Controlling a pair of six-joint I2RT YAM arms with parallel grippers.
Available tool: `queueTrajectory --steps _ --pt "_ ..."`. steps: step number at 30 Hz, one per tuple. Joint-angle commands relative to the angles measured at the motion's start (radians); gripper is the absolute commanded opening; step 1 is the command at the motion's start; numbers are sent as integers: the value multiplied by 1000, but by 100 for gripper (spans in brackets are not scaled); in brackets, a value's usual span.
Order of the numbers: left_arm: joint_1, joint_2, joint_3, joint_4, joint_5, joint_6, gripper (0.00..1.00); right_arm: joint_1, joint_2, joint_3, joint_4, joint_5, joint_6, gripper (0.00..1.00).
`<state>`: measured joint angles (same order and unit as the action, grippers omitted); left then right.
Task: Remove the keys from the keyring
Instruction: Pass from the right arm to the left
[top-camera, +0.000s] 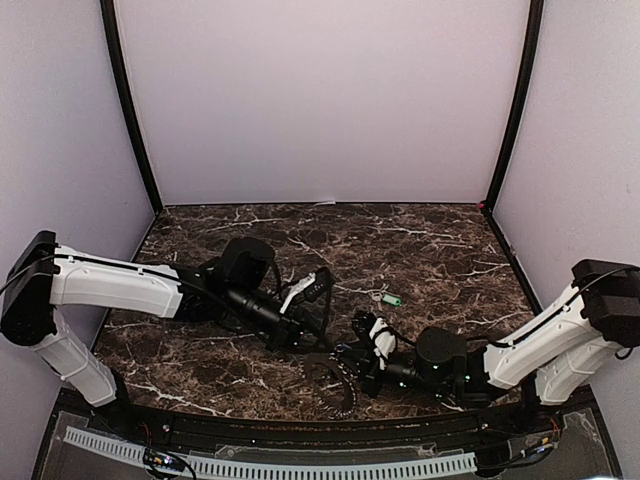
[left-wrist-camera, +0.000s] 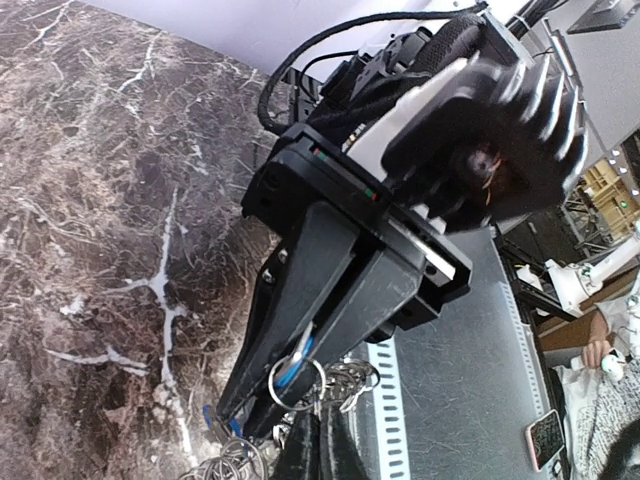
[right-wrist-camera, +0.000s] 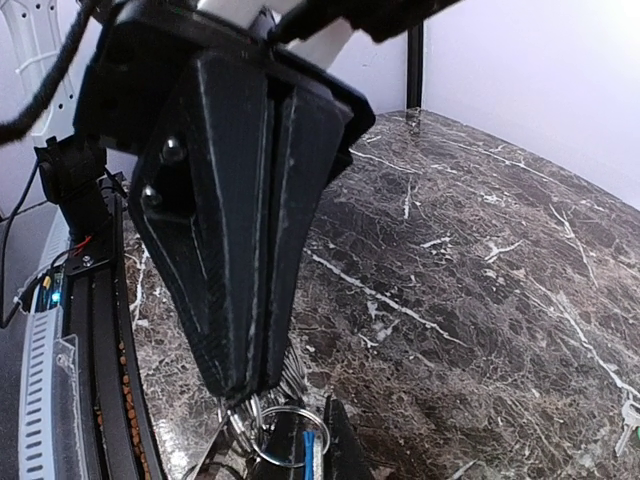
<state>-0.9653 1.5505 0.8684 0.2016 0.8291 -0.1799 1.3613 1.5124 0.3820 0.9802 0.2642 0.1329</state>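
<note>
Left gripper is seen pinched shut, with a blue key caught between its fingers and wire rings hanging at the tips. Just to the right, low over the near edge of the marble table, the keyring shows as a dark toothed arc between the two arms. Whether it rests on the table or hangs cannot be told. Further right, the right gripper is closed tight on the wire rings, so the bunch appears braced from that side. One green key is found lying beside a silver key on the table, well apart from the keyring, and is judged already off. The step in hand is judged to be the freeing of a blue key. A steady pull away from the right gripper is called for next, with the key worked along its wire ring until it slips out.
</note>
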Motion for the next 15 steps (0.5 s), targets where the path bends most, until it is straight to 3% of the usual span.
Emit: queueTrajectory --steps 1,10,15 --pt "-9 -63 130 -255 -95 96 0 -10 -14 35 -71 25 -36 0" --pt "-9 -4 371 -692 -164 174 0 -11 -41 45 -116 6 -51 1" --pt "-9 16 430 -800 -153 189 0 -25 -79 -25 -14 -27 -11 37"
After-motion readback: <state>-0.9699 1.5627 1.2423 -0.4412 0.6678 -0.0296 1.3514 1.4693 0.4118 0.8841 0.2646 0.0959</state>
